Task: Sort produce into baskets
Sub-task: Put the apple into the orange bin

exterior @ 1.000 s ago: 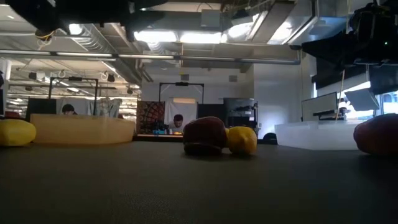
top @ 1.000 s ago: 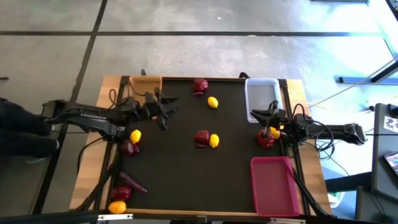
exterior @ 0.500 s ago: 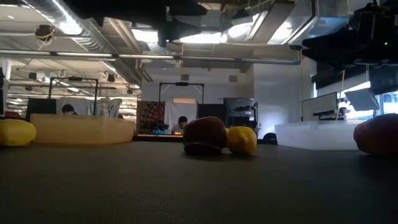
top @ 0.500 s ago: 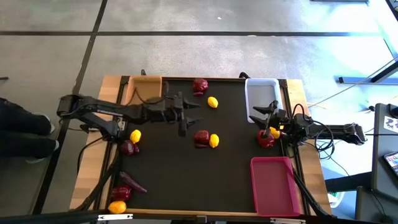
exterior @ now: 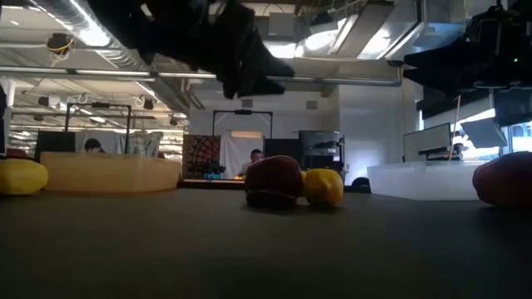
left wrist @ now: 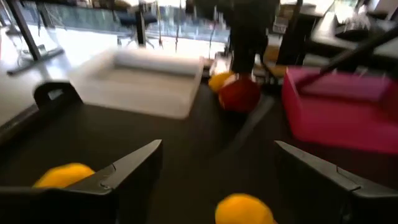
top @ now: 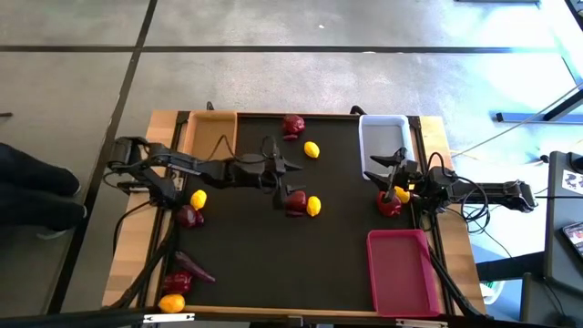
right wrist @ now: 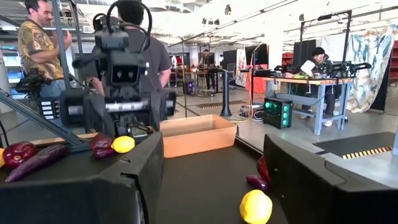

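Observation:
My left gripper (top: 287, 179) is open and empty above the mat's middle, just left of a dark red fruit (top: 294, 201) and a yellow fruit (top: 313, 206) that lie side by side; in the low view it (exterior: 249, 62) hangs above them (exterior: 273, 181). In its wrist view the yellow fruit (left wrist: 245, 210) lies between the open fingers. My right gripper (top: 379, 170) is open and empty at the right, beside a dark red fruit (top: 389, 206) and a yellow one (top: 402, 193). The tan basket (top: 211, 128), white basket (top: 383, 141) and magenta basket (top: 401, 269) rest on the table.
More produce lies on the mat: a dark red fruit (top: 292, 125) and a yellow one (top: 311, 149) at the far side, a yellow (top: 198, 199) and a dark red one (top: 189, 217) at the left, purple-red long pieces (top: 187, 271) and an orange fruit (top: 171, 302) near left. People stand beyond the table (right wrist: 37, 37).
My left gripper has reached from beside the tan basket toward the table's right and a little toward its near edge, and now stands over the dark red and yellow fruits in the middle. The low view shows it lower than before. It stays open.

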### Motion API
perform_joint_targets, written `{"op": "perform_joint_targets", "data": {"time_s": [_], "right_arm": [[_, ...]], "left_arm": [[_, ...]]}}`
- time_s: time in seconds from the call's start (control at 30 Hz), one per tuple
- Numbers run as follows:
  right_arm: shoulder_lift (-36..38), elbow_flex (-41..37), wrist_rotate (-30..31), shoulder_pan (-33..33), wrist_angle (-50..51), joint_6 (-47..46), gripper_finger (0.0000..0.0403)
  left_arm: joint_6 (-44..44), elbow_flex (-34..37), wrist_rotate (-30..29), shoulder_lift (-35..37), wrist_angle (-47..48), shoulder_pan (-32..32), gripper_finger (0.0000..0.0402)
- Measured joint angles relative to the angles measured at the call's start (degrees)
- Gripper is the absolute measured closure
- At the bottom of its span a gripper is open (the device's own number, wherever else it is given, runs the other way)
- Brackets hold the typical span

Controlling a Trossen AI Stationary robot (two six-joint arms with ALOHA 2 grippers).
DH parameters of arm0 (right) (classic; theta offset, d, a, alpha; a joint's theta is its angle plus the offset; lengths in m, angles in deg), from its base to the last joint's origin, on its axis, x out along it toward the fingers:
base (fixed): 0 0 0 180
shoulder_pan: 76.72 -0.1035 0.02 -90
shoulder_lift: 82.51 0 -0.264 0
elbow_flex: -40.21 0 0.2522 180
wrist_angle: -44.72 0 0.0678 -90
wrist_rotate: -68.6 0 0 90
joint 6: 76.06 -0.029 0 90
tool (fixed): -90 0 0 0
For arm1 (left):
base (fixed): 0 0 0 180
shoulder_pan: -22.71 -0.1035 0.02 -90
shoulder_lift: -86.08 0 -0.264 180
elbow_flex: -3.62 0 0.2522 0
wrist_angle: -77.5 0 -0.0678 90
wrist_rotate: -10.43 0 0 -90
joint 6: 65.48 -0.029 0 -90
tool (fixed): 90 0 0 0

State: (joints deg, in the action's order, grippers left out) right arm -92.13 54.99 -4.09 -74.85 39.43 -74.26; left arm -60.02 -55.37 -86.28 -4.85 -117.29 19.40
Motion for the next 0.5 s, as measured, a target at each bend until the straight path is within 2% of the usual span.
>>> {"op": "perform_joint_targets", "data": {"time_s": [0.13,0.4,0.5], "right_arm": [[0.0,0.0,0.0,0.0,0.0,0.0,0.0164],[0.0,0.0,0.1,0.0,1.6,0.0,0.0164],[0.0,0.0,0.1,0.0,2.5,0.0,0.0164]], "left_arm": [[0.4,-0.2,1.0,-2.7,2.2,0.2,0.0106],[-0.4,-6.7,1.2,-6.2,18.3,2.0,0.0106],[-0.9,-7.3,1.3,-7.1,19.9,1.9,0.0106]]}}
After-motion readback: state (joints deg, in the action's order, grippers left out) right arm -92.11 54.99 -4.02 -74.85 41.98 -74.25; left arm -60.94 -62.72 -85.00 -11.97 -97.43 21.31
